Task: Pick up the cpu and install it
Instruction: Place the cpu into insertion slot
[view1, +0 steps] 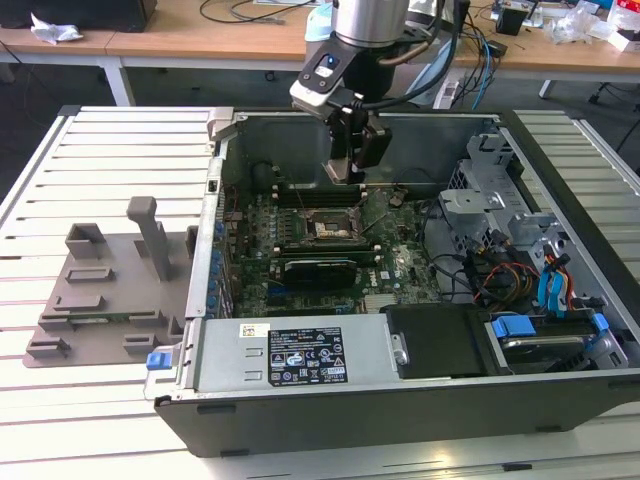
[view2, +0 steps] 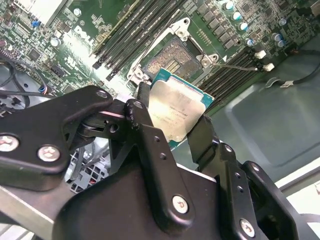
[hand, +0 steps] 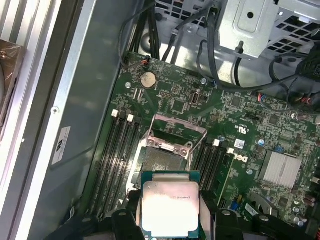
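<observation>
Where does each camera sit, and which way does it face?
Exterior view: off the arm, looking down into the open computer case; arm and gripper show.
First wrist view: on the wrist, facing the motherboard; jaw tips show.
Second wrist view: on the wrist, facing along the black jaws.
Both wrist views share the gripped cpu.

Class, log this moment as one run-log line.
gripper: shut on cpu | position: above open socket on motherboard | install: cpu not yet seated

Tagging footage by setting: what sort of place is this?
Likely a lab or workshop: an open computer case lies on a slatted worktable, cable-strewn wooden desks behind, and the end effector holds the cpu.
</observation>
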